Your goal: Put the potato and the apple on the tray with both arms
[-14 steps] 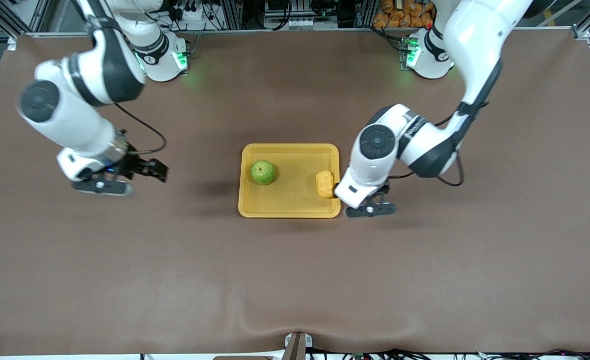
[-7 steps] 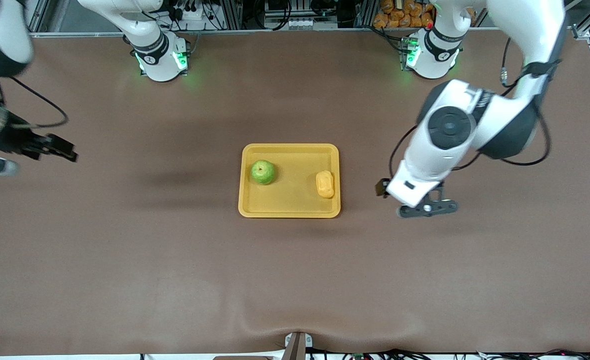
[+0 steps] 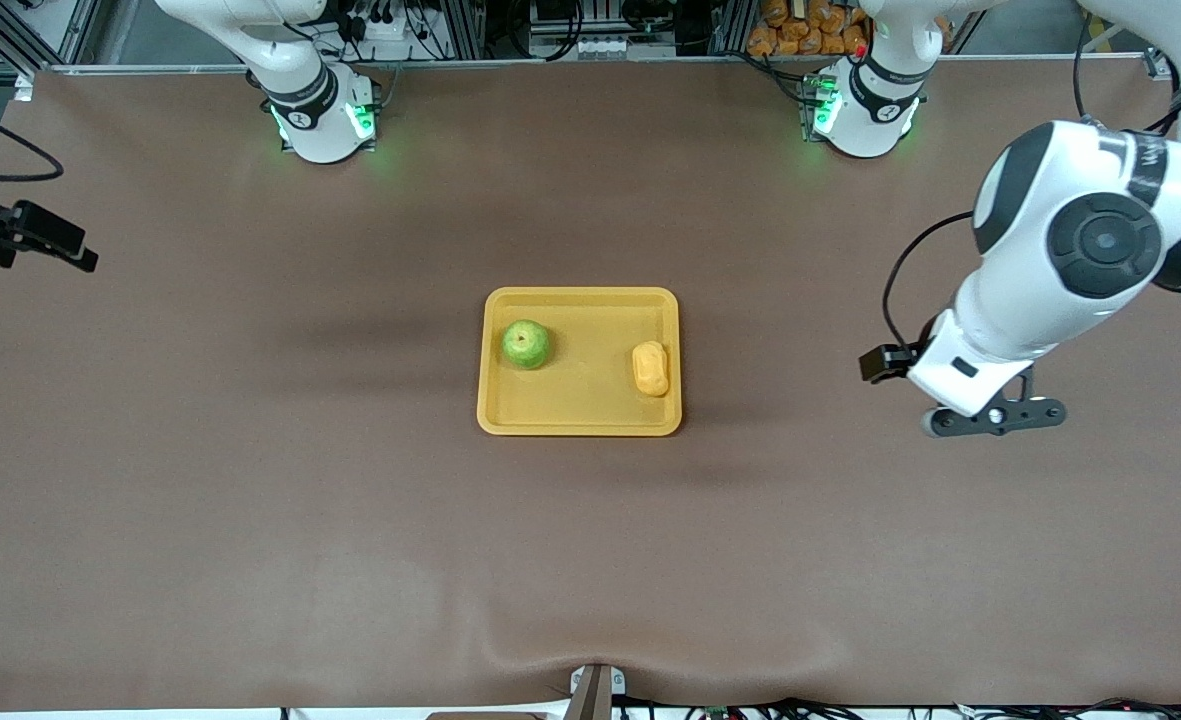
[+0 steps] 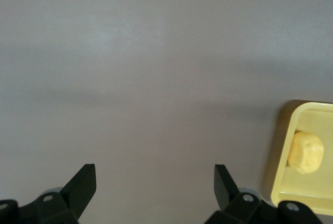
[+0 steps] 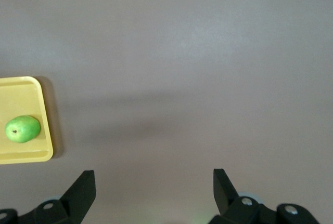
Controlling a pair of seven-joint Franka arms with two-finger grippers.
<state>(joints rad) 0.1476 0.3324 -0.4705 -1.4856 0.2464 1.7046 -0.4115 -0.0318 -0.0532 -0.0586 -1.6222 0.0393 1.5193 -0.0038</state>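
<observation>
The yellow tray (image 3: 580, 296) lies mid-table. The green apple (image 3: 527, 344) sits on it toward the right arm's end, and the yellow-orange potato (image 3: 651, 368) sits on it by the rim toward the left arm's end. My left gripper (image 3: 995, 415) is open and empty over bare table, well clear of the tray toward the left arm's end. Its wrist view shows the gripper (image 4: 154, 182), the tray's rim (image 4: 289, 151) and the potato (image 4: 306, 152). My right gripper (image 5: 154, 182) is open and empty; its wrist view shows the tray (image 5: 26, 154) and the apple (image 5: 23, 129). In the front view the right gripper's black fingers show.
The brown table mat (image 3: 590, 560) covers the whole table. The two arm bases (image 3: 320, 110) (image 3: 865, 105) stand along the edge farthest from the front camera.
Both arms have pulled away from the tray toward their own ends of the table. The apple and the potato have stayed on the tray.
</observation>
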